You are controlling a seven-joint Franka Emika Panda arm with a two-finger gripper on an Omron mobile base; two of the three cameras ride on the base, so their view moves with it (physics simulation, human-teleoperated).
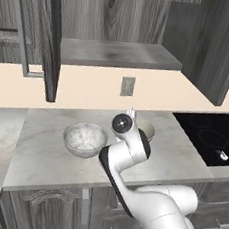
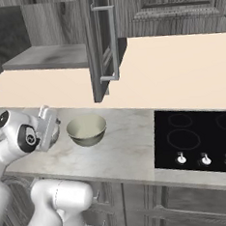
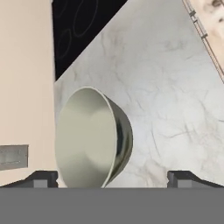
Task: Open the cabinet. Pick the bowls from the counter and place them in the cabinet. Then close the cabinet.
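Our gripper (image 3: 111, 177) hangs with jaws apart over the cream bowl (image 3: 89, 138), sitting on the counter (image 3: 166, 87); the marble bowl (image 1: 85, 139) lies at its nine o'clock. We see the cabinet (image 1: 116, 54) open, both bowls unplaced.

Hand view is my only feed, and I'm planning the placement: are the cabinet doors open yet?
Observer: Yes, both doors of the cabinet stand open, with its shelf showing.
Operator: Where's the other bowl?
Observer: The marble bowl sits on the counter beside the cream bowl, on the side away from the cooktop.
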